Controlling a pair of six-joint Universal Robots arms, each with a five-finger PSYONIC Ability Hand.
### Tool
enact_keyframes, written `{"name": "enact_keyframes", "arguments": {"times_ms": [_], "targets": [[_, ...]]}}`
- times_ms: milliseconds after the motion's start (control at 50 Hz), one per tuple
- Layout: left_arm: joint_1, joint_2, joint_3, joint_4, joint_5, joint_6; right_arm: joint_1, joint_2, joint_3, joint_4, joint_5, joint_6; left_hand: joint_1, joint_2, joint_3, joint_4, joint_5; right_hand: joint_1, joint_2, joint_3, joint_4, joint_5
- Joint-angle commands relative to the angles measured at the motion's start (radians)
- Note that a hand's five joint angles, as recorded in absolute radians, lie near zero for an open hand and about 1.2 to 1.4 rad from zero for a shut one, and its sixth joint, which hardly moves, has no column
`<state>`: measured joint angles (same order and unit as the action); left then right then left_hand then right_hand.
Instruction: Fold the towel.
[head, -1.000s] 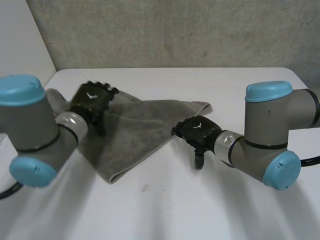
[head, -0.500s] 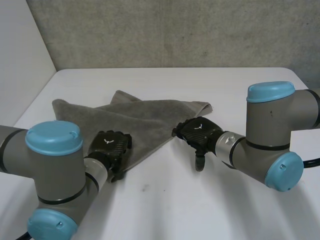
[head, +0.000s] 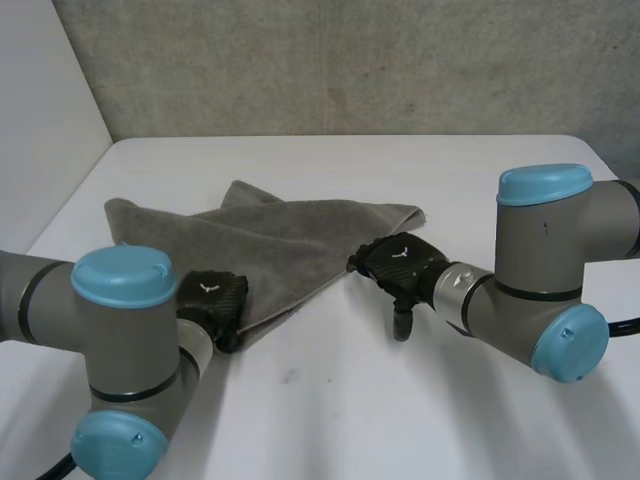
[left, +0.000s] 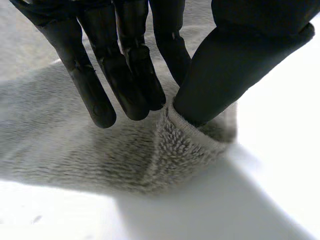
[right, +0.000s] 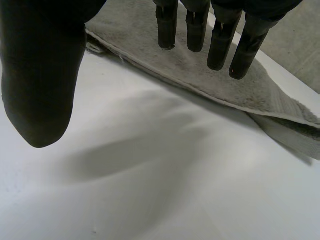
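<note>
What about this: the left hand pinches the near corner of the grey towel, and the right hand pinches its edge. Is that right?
No: the right hand is open, its fingers straight over the edge of the towel, thumb apart above the table, as the right wrist view shows. The left hand does pinch the near corner.

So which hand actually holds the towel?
The left hand: it pinches the towel at a corner; the right hand has straight fingers, gripping nothing.

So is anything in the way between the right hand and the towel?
Nothing visible is. The right hand hangs open, its fingers over the edge of the towel and its thumb over the bare table.
</note>
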<state>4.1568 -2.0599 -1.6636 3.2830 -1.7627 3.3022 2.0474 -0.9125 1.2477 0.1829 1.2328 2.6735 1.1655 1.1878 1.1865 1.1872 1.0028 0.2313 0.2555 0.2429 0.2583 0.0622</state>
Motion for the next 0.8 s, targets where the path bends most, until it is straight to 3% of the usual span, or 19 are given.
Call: {"name": "enact_keyframes", "arguments": {"times_ms": [20,160,320,500,720,800], "targets": [[0.008,0.073,-0.004,-0.008,-0.032,0.037,-0.018,0.006,-0.023,-0.002,0.005,0.015,0.231,0.208,0.21,0.209,0.219,-0.057,-0.081,-0.068,-0.084,-0.062],[0.009,0.182,-0.015,-0.016,-0.027,0.056,-0.02,0.018,-0.103,0.003,-0.012,0.169,0.231,0.208,0.21,0.209,0.219,-0.057,-0.081,-0.068,-0.084,-0.062],[0.008,0.3,-0.022,-0.051,-0.026,0.111,0.003,0.101,-0.278,0.004,-0.093,0.373,0.231,0.208,0.21,0.209,0.219,-0.057,-0.081,-0.068,-0.084,-0.062],[0.002,0.38,-0.025,-0.063,-0.026,0.132,0.076,0.251,-0.427,0.013,-0.11,0.421,0.231,0.208,0.21,0.209,0.219,-0.057,-0.081,-0.068,-0.084,-0.062],[0.008,0.432,-0.036,-0.065,-0.027,0.132,0.131,0.435,-0.606,0.013,-0.082,0.419,0.231,0.208,0.21,0.209,0.219,-0.011,-0.035,-0.023,-0.038,-0.017],[0.019,0.461,-0.051,-0.065,-0.027,0.132,0.119,0.489,-0.708,0.012,0.008,0.417,0.231,0.208,0.21,0.209,0.219,0.133,0.108,0.121,0.106,0.127]]}}
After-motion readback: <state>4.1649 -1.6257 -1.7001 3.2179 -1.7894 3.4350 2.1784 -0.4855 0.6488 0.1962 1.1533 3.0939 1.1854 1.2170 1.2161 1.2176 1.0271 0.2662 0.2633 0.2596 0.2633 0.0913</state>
